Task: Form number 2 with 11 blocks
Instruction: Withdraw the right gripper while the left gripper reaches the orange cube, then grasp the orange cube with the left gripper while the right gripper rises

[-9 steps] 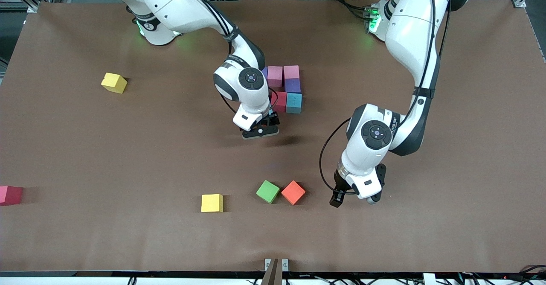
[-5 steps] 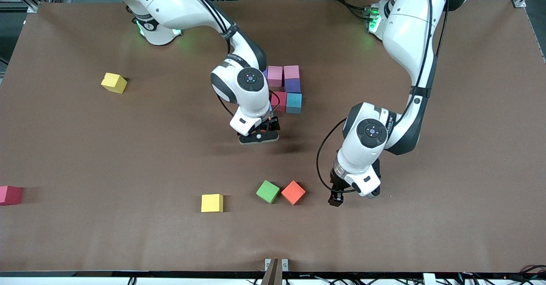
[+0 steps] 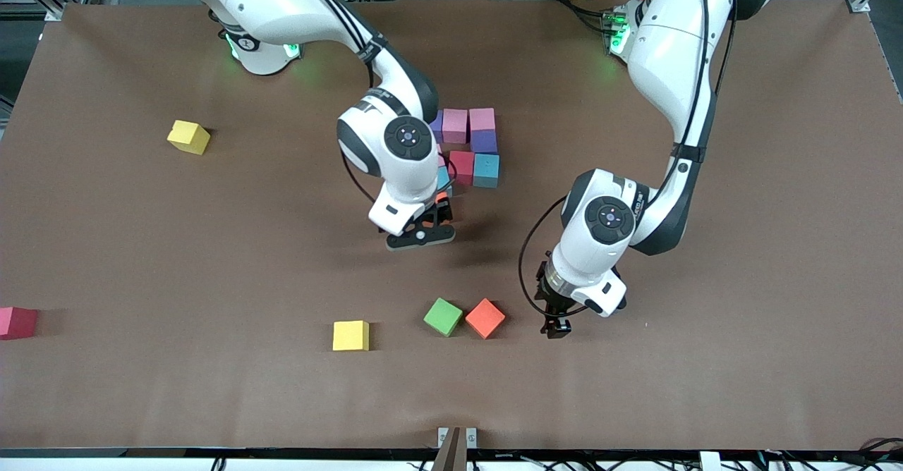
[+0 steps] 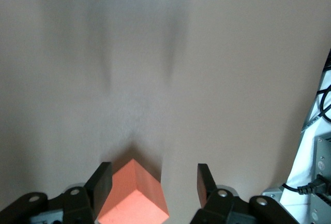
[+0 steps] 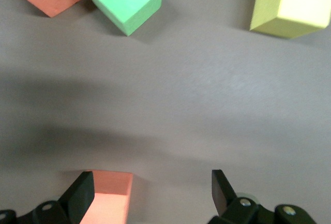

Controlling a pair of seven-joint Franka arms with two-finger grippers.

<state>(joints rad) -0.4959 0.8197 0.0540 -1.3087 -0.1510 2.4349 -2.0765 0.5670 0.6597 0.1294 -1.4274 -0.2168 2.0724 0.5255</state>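
Note:
The partly built number 2 (image 3: pixel 471 145) is a cluster of purple, pink, red and light blue blocks mid-table. An orange block (image 3: pixel 442 194) sits at the cluster's corner nearest the front camera. My right gripper (image 3: pixel 441 210) hangs open well above the table, clear of this orange block (image 5: pixel 108 195). My left gripper (image 3: pixel 556 328) hangs tilted and open beside a second orange block (image 3: pixel 485 318). That block (image 4: pixel 133 195) shows between the left gripper's fingers (image 4: pixel 103 182), close to one and clear of the other.
A green cube (image 3: pixel 443 316) touches the loose orange block. A yellow block (image 3: pixel 350 335) lies toward the right arm's end from it. Another yellow block (image 3: pixel 189 137) and a dark pink block (image 3: pixel 15 321) lie near the right arm's end of the table.
The right gripper has drawn away from the cluster toward the front camera, uncovering a light blue and an orange block. The left gripper has moved closer to the loose orange block.

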